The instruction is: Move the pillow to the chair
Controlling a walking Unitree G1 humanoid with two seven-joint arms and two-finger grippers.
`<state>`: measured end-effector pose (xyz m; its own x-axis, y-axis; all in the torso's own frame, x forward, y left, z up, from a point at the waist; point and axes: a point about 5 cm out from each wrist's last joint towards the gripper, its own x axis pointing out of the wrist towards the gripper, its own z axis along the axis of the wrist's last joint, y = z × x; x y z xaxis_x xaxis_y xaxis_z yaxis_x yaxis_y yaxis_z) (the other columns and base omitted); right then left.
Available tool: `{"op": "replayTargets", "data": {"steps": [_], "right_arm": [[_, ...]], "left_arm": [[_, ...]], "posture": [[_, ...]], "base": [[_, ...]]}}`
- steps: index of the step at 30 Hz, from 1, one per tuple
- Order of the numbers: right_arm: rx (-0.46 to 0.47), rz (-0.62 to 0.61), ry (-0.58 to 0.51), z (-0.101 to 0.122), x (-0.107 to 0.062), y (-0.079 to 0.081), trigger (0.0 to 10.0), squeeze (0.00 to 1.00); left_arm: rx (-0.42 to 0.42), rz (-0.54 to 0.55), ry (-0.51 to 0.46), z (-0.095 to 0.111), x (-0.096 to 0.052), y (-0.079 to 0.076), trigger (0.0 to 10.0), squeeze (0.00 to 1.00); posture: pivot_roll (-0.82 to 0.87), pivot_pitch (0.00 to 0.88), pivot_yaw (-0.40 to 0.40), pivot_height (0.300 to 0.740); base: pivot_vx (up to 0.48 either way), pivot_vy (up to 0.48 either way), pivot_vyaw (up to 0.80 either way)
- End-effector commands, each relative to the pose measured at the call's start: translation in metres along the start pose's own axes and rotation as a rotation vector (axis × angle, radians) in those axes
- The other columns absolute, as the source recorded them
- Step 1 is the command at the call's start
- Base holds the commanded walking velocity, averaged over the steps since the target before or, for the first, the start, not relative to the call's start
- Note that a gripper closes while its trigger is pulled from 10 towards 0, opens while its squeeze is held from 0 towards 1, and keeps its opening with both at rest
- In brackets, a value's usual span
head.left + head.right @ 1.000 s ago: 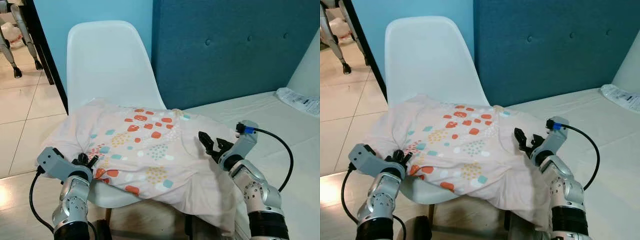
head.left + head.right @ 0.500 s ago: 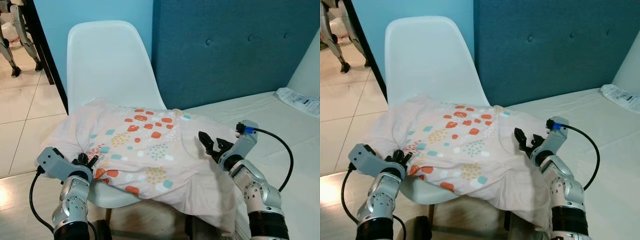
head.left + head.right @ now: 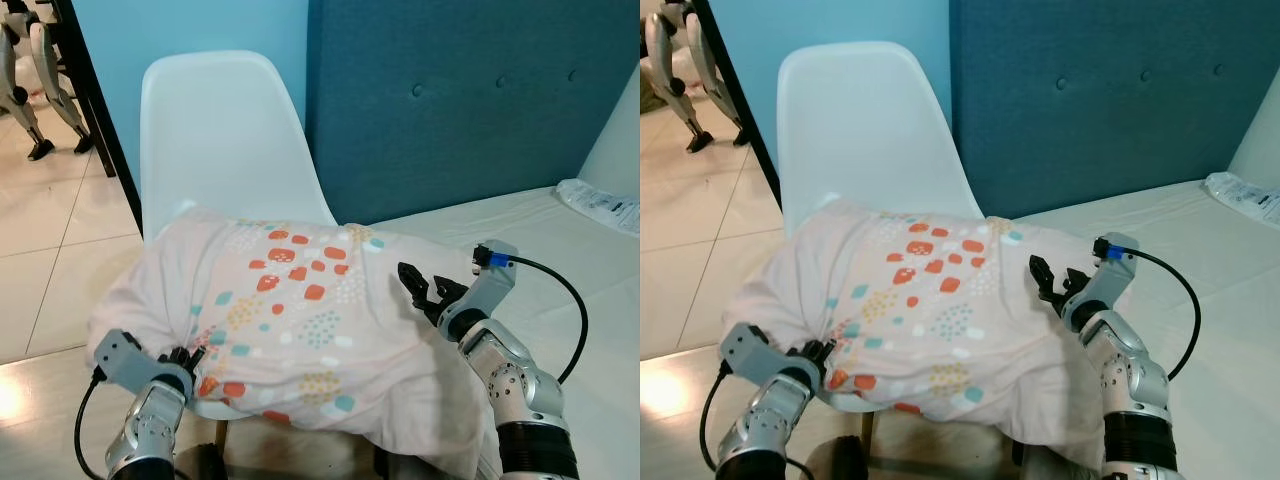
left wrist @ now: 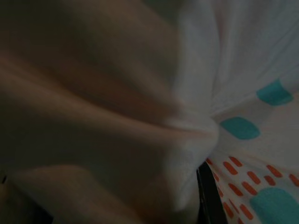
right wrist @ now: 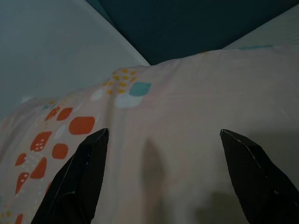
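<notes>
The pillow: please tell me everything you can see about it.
The pillow is soft and wrinkled, in pale pink fabric printed with orange, teal and yellow spots. It lies over the seat of the white chair, and its right part hangs off toward the bed. The left hand pinches its near left edge, with cloth bunched between the fingers in the left wrist view. The right hand is open, its fingers spread just above the right part.

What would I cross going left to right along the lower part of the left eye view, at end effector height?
Left end effector at the pillow's edge → pink fabric pillow with orange and teal spots → right end effector → white mattress surface.
</notes>
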<state>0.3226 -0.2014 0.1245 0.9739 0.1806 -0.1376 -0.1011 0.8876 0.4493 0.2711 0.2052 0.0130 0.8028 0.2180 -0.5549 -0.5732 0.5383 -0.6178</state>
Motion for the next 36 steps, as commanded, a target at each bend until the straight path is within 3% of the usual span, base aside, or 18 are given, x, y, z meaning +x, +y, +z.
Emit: {"op": "replayTargets", "data": {"steps": [1, 16, 17, 18, 19, 20, 21, 22, 26, 33, 36], "right_arm": [[-0.009, -0.004, 0.014, -0.004, 0.001, 0.000, 10.0, 1.00], [-0.009, -0.004, 0.014, -0.004, 0.001, 0.000, 10.0, 1.00], [0.004, 0.005, 0.000, 0.001, 0.000, 0.002, 10.0, 1.00], [-0.108, -0.209, -0.003, 0.004, -0.011, -0.035, 10.0, 0.00], [-0.197, -0.334, -0.013, 0.009, -0.020, -0.056, 10.0, 0.00], [-0.260, -0.397, -0.032, 0.013, -0.027, -0.067, 10.0, 0.00], [-0.260, -0.397, -0.032, 0.013, -0.027, -0.067, 10.0, 0.00], [-0.293, -0.423, -0.040, 0.015, -0.029, -0.071, 10.0, 0.00], [-0.297, -0.401, -0.039, 0.015, -0.026, -0.068, 10.0, 0.00], [-0.310, -0.373, -0.034, 0.013, -0.020, -0.064, 10.0, 0.00], [-0.314, -0.361, -0.034, 0.010, -0.019, -0.062, 10.0, 0.00]], "left_arm": [[0.044, 0.056, -0.119, -0.016, -0.032, 0.025, 0.0, 0.00], [0.044, 0.056, -0.119, -0.016, -0.032, 0.025, 0.0, 0.00], [0.046, 0.054, -0.118, -0.016, -0.032, 0.024, 0.0, 0.00], [0.376, -0.060, -0.226, 0.010, -0.019, 0.000, 10.0, 0.00], [0.628, -0.152, -0.308, 0.028, -0.012, -0.020, 10.0, 0.00], [0.802, -0.214, -0.362, 0.040, -0.009, -0.034, 10.0, 0.00], [0.802, -0.214, -0.362, 0.040, -0.009, -0.034, 10.0, 0.00], [0.887, -0.246, -0.391, 0.046, -0.007, -0.041, 10.0, 0.00], [0.885, -0.250, -0.409, 0.050, -0.008, -0.045, 10.0, 0.00], [0.980, -0.266, -0.415, 0.050, -0.008, -0.047, 10.0, 0.00], [0.975, -0.274, -0.409, 0.049, -0.008, -0.046, 10.0, 0.00]], "posture": [[0.07, 0.087, -0.041, 0.493], [0.07, 0.087, -0.041, 0.493], [0.06, 0.000, 0.000, 0.493], [0.04, 0.000, 0.000, 0.493], [0.04, 0.000, 0.000, 0.493], [0.04, 0.000, 0.000, 0.493], [0.04, 0.000, 0.000, 0.493], [0.04, 0.000, 0.000, 0.497], [0.04, 0.000, 0.000, 0.507], [0.05, 0.000, 0.000, 0.535], [0.05, 0.000, 0.000, 0.544]], "base": [[0.000, 0.000, 0.00], [0.000, 0.000, 0.00], [0.000, 0.000, 0.00], [0.000, 0.000, 0.00], [0.000, 0.000, 0.00], [0.000, 0.000, 0.00], [0.000, 0.000, 0.00], [0.000, 0.000, 0.00], [0.000, 0.000, 0.00], [0.000, 0.000, 0.00], [0.000, 0.000, 0.00]]}}
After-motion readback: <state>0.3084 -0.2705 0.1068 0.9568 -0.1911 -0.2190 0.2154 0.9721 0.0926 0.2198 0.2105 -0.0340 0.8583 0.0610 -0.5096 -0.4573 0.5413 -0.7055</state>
